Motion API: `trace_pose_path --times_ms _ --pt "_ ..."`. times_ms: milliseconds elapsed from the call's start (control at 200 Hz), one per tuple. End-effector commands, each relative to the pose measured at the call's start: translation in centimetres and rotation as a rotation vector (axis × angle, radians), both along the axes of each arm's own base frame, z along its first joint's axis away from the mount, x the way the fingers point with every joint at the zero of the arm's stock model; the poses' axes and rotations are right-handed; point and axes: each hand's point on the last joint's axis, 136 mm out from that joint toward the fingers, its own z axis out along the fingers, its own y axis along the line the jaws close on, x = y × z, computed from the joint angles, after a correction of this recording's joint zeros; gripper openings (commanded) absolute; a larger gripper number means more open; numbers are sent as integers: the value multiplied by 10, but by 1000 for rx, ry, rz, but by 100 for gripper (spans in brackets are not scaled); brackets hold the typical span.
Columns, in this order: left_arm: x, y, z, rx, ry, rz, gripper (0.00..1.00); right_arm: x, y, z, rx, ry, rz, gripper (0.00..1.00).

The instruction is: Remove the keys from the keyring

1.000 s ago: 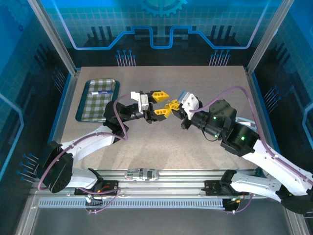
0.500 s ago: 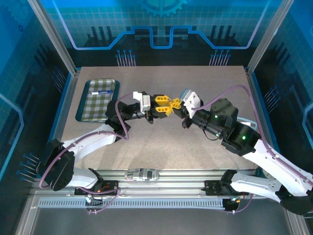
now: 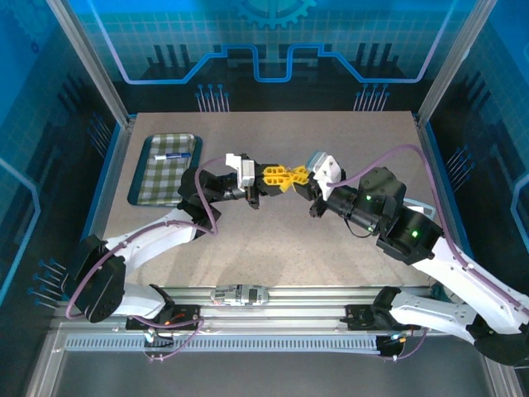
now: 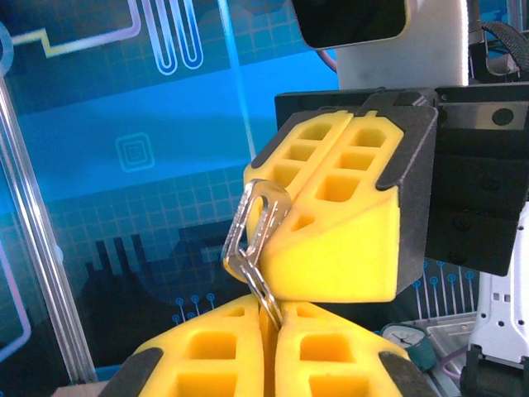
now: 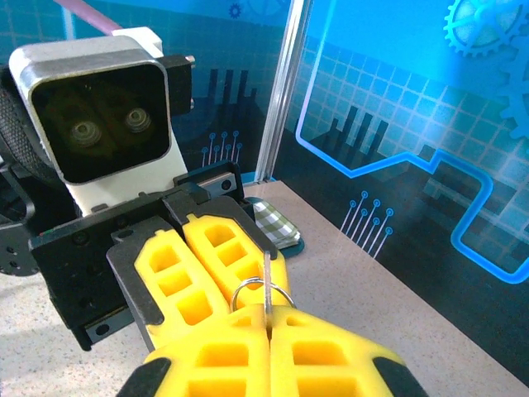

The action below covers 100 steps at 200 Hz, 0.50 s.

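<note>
The left fingers (image 4: 207, 347) and the right fingers (image 4: 347, 223) meet tip to tip in the air above the middle of the desk (image 3: 273, 248), a little toward 12 o'clock. Both pairs are pressed closed. The keys (image 4: 263, 291) hang between them. The grey blade runs down into the seam of the right fingers, which pinch it. The keyring (image 4: 254, 217), seen as a thin metal loop, sits at the tip of the left fingers and looks caught in their seam, with the blade still linked to it. At the desk's 10 o'clock lies a checked tray (image 3: 147, 184). It holds a small white and blue stick-shaped item (image 3: 171, 155) at its 12 o'clock end, too small to identify.
</note>
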Motion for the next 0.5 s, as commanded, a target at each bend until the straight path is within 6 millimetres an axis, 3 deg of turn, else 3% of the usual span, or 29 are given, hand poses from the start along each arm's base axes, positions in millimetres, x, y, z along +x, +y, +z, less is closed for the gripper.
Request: trace_pose_path --times_ms 0,330,495 --pt "1 13 30 -45 32 9 0 1 -8 -9 -59 -43 -17 0" --pt "9 19 27 -7 157 7 0 0 -15 -5 -90 -171 -29 0" --pt "3 21 26 9 153 -19 0 -3 -13 -5 -110 -209 -2 0"
